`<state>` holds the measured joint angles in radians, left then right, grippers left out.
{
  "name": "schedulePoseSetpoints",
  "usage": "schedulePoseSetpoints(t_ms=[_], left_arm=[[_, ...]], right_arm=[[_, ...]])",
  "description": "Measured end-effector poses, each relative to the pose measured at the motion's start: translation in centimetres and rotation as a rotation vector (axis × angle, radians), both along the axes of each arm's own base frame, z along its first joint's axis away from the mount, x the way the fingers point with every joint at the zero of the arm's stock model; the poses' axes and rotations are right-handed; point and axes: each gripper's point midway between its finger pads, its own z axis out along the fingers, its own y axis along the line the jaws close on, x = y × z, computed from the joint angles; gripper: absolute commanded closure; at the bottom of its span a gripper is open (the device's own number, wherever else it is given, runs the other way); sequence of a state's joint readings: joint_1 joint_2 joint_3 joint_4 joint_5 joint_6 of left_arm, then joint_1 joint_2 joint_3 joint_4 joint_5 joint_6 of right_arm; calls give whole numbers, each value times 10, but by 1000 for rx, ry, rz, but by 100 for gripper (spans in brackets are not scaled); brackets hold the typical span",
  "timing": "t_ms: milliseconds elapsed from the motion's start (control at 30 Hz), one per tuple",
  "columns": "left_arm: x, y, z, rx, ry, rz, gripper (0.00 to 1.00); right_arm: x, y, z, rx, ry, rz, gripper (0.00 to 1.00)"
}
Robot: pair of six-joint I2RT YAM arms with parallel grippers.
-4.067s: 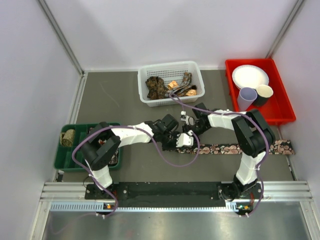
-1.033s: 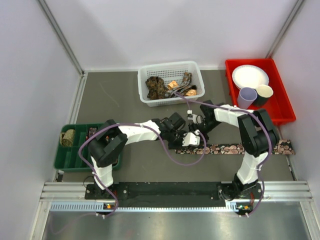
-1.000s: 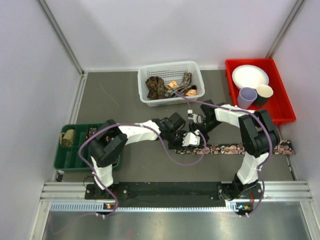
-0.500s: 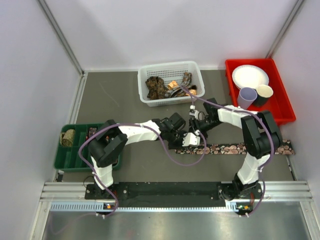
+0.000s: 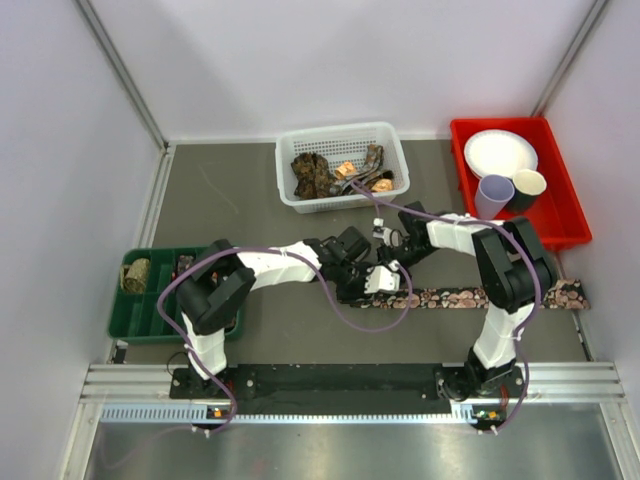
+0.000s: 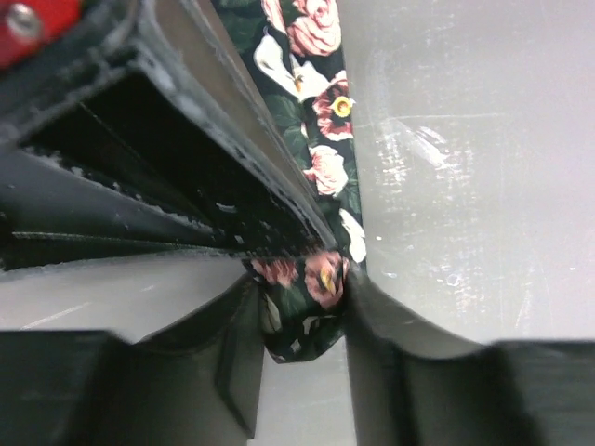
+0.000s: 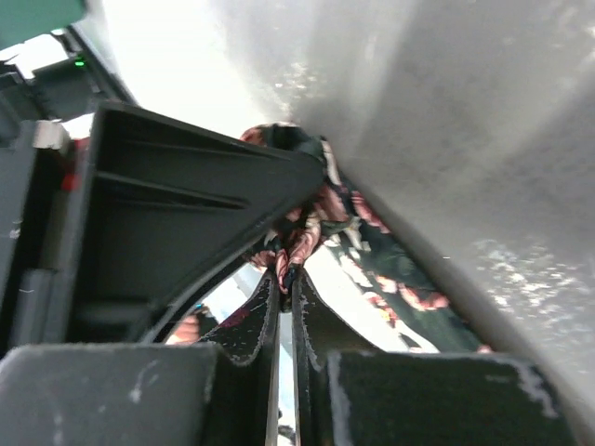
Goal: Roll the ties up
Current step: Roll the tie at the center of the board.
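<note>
A dark tie [image 5: 480, 296] with pink flowers lies flat along the table's near right, and its left end is rolled up. In the left wrist view that small roll [image 6: 299, 316] sits between the fingers of my left gripper [image 6: 302, 299] and touches both. My right gripper [image 7: 286, 279] is shut, with a fold of the same tie's [image 7: 311, 232] fabric pinched at its tips. From above, the left gripper [image 5: 378, 281] and right gripper [image 5: 392, 262] meet over the roll. More ties [image 5: 335, 172] lie heaped in the white basket [image 5: 340, 133].
A green divided tray [image 5: 150, 318] stands at the near left with a rolled tie [image 5: 136, 274] in one slot. A red bin [image 5: 565, 225] at the back right holds a white plate [image 5: 500, 152] and two cups [image 5: 493, 195]. Purple cables loop off both arms.
My right gripper has closed again onto the tie's fold at the roll. The left jaws have eased a little wider around the roll. Both arms have barely shifted.
</note>
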<state>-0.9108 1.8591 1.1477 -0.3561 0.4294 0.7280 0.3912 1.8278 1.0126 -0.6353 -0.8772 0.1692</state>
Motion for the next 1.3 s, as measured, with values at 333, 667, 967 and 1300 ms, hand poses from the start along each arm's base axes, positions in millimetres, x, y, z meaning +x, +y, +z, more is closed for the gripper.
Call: schedulePoseSetpoints(t_ms=[333, 667, 967, 1300], left_arm=[[-13, 17, 4, -59, 67, 98, 1], [-10, 35, 48, -376, 13, 254, 1], [6, 7, 31, -323, 34, 171, 1], [0, 11, 1, -219, 16, 101, 15]], right_arm=[[-1, -8, -19, -31, -46, 46, 100], [-4, -10, -30, -21, -23, 67, 100], [-4, -10, -28, -19, -17, 70, 100], [-3, -10, -27, -21, -15, 68, 100]])
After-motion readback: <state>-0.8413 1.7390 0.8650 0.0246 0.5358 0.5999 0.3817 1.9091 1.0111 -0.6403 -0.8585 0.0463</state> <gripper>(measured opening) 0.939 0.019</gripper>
